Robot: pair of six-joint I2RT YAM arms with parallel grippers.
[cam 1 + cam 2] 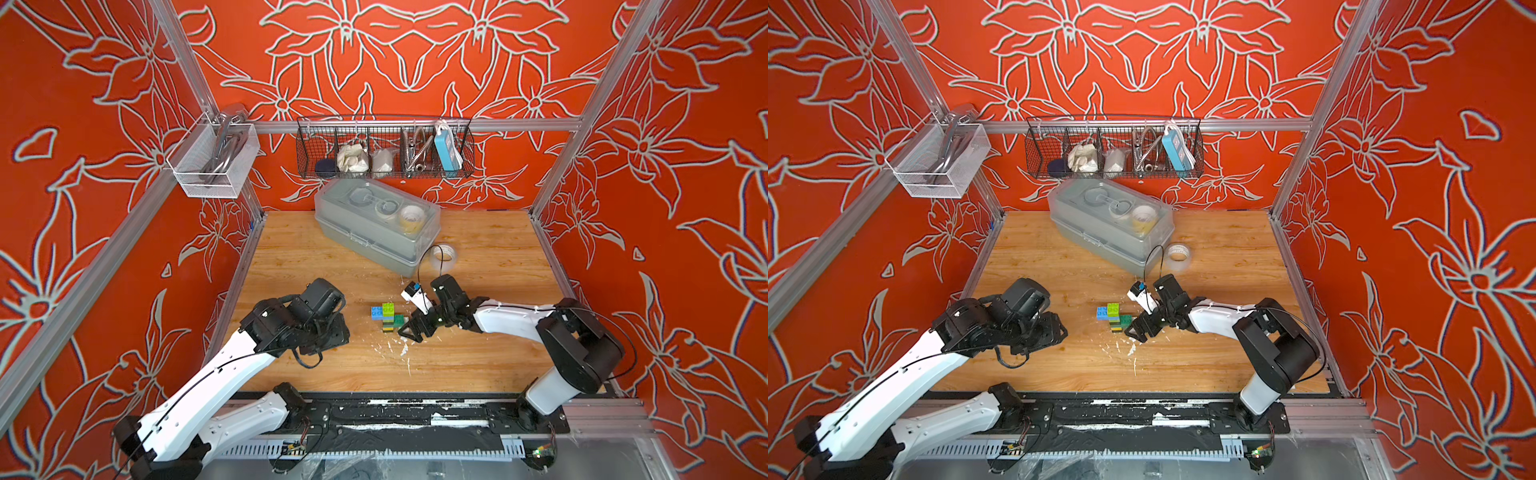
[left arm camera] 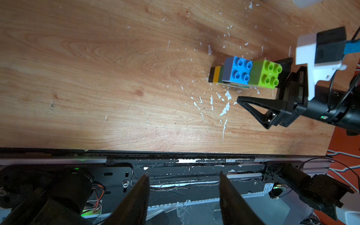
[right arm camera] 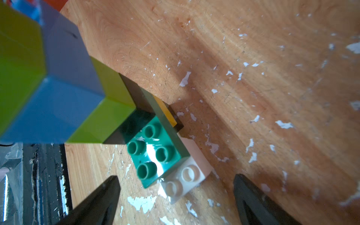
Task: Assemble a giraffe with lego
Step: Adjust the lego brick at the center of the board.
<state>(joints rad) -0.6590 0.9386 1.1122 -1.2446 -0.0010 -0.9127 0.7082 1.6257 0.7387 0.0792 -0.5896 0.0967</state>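
Observation:
The giraffe (image 1: 388, 318) (image 1: 1114, 318) stands mid-table: blue and lime head (image 2: 253, 72), black and lime neck, dark green body (image 3: 157, 153), black-yellow leg. A white brick (image 3: 191, 178) sits under the body's end, offset, with two studs showing. My right gripper (image 1: 405, 328) (image 3: 175, 178) is open at table height. Its fingers stand either side of the green and white end without touching it. My left gripper (image 2: 183, 174) is open and holds nothing. It is well left of the giraffe, over the table, and hidden under its wrist (image 1: 309, 320) in both top views.
A clear lidded box (image 1: 374, 232) with tape rolls inside lies at the back, a loose clear tape roll (image 1: 444, 257) beside it. A wire basket (image 1: 384, 149) and a white mesh basket (image 1: 212, 158) hang on the frame. White flecks (image 1: 399, 349) dot the wood.

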